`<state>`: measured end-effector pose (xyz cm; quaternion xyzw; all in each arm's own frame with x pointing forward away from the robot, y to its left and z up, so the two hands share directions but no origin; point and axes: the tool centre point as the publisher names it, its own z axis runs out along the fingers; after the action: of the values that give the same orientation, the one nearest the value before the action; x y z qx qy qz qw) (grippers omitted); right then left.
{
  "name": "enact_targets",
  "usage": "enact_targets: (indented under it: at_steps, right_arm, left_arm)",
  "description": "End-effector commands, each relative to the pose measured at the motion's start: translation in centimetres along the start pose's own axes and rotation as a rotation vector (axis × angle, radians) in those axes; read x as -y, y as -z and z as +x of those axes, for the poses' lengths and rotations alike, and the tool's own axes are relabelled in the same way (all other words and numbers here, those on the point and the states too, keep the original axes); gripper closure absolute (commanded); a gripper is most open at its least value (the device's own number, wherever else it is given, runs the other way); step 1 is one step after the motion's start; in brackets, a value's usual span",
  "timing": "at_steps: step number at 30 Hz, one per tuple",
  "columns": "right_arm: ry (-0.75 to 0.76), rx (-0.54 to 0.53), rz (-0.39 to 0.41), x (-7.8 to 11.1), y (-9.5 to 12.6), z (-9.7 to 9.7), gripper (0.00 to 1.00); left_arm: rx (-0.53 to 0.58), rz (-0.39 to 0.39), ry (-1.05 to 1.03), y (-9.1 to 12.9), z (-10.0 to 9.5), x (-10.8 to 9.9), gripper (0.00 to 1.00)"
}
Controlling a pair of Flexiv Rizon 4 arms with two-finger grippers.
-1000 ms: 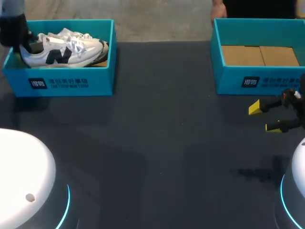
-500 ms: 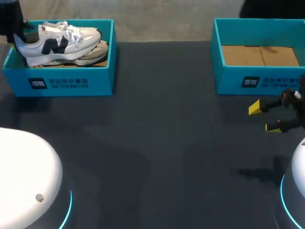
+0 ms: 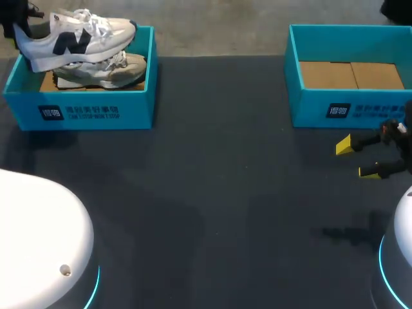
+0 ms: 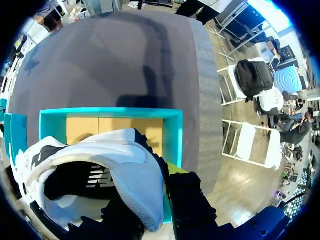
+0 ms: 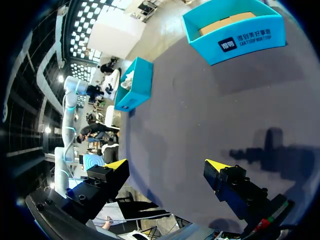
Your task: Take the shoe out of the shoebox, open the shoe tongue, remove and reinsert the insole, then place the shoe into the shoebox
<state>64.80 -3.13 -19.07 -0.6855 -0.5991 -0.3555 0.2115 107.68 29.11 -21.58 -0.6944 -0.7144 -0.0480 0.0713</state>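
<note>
Hanging just above the left shoebox (image 3: 138,96), the white shoe (image 3: 77,40) is pinched at its heel by the left fingers (image 4: 187,195). It looks light and soft in the upper, so the stiffer heel seems the surest hold. The right fingers (image 5: 220,172) stand apart, empty, over the counter (image 3: 225,193).

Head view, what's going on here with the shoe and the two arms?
The left gripper holds the white shoe by its heel, just above the left shoebox, where a second shoe lies. The right gripper hangs open over the table in front of the right shoebox, which holds no shoe.
</note>
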Motion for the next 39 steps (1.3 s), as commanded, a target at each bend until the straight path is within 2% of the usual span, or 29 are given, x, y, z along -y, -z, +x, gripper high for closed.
enact_targets:
  at_steps: [1,19,39]
  right_arm:
    - [-0.002,0.004,-0.176,1.1,0.5,0.1,0.0]
    - [-0.002,0.004,-0.176,1.1,0.5,0.1,0.0]
    - [-0.002,0.004,-0.176,1.1,0.5,0.1,0.0]
  left_arm:
    - [0.0,-0.004,-0.001,0.2,0.1,0.2,1.0]
    - [0.0,-0.004,-0.001,0.2,0.1,0.2,1.0]
    - [-0.029,-0.009,0.06,2.8,-4.9,12.2,1.0]
